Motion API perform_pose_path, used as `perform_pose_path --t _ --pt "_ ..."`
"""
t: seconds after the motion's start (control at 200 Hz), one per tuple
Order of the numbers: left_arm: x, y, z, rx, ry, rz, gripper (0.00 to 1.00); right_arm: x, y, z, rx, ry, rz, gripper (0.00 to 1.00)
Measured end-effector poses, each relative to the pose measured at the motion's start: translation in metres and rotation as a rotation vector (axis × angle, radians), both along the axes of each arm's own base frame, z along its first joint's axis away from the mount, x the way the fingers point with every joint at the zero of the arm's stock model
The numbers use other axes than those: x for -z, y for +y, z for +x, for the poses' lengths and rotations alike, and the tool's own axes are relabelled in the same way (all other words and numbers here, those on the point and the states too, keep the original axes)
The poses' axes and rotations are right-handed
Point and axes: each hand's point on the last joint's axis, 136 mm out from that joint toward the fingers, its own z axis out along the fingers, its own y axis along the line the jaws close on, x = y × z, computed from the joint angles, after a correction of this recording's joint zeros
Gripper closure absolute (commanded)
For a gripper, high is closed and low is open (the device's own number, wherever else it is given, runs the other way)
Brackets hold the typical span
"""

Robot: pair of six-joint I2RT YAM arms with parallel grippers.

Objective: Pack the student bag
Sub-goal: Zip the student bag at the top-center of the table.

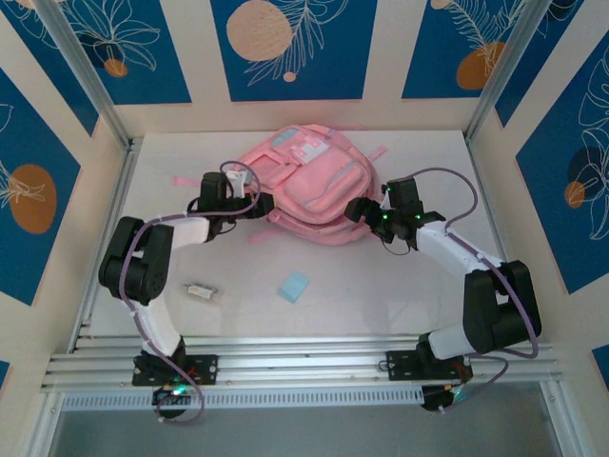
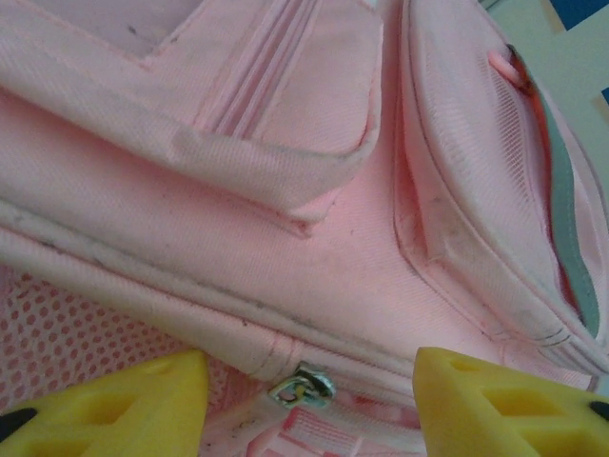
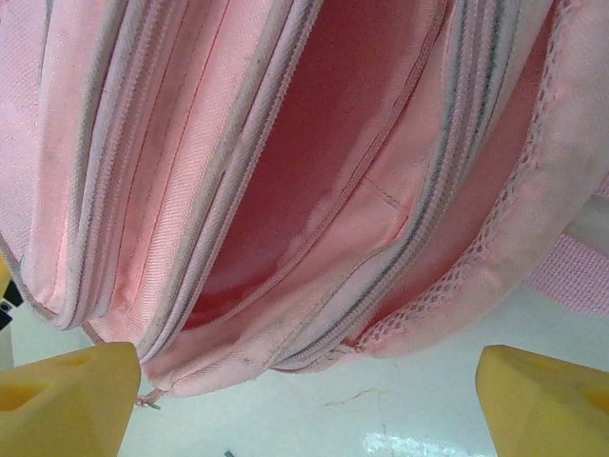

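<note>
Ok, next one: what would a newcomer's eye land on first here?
The big pink student bag lies at the back of the table, the left gripper at its left edge and the right gripper at its right, the left half-open and the right open. The right wrist view looks into its unzipped, pink-lined compartment.

A high camera looks down on the whole table [image 1: 381,295], with the student bag [image 1: 306,186] at upper centre. Both wrist cameras sit close against that bag, the left facing its pockets and the right its opening.
</note>
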Motion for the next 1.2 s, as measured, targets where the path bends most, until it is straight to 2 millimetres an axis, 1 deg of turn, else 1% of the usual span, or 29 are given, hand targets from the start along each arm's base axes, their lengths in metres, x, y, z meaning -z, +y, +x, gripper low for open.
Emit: perform_pose_path --t 0.17,0.2,0.36,0.41,0.58,0.66,0.725,0.885,0.97,1.065,1.2 --pt "0.01 -0.001 -0.008 0.017 0.039 0.026 0.45 0.0 0.0 0.002 0.001 -0.004 0.002 0.09" --pt "0.013 -0.002 -0.011 0.022 0.045 0.032 0.47 0.001 0.0 0.002 0.001 -0.003 0.001 0.09" --pt "0.019 -0.008 -0.019 0.052 0.056 0.056 0.61 0.003 0.001 0.004 0.0 -0.003 0.003 0.1" --pt "0.02 -0.008 -0.02 0.057 0.057 0.062 0.67 0.004 0.002 0.003 -0.002 0.0 0.003 0.1" --pt "0.022 -0.006 -0.019 0.065 0.045 0.095 0.88 0.005 0.002 0.003 -0.002 0.002 0.003 0.1" --pt "0.022 -0.005 -0.018 0.068 0.037 0.114 0.93 0.005 0.002 0.003 -0.002 0.003 0.002 0.1" --pt "0.024 -0.003 -0.017 0.064 0.034 0.131 1.0 0.006 0.002 0.003 -0.002 0.004 0.002 0.1" --pt "0.029 0.0 -0.018 0.055 0.041 0.168 1.0 0.008 0.002 0.004 -0.002 0.008 0.001 0.11" --pt "0.03 0.001 -0.019 0.043 0.057 0.213 1.0 0.013 0.003 0.004 -0.003 0.021 0.0 0.11" --pt "0.022 -0.003 -0.024 0.036 0.059 0.275 1.0 0.02 0.007 0.006 -0.005 0.035 0.003 0.12" --pt "0.007 -0.022 -0.043 0.074 0.069 0.319 1.0 0.031 0.017 0.007 -0.02 0.057 0.001 0.13"
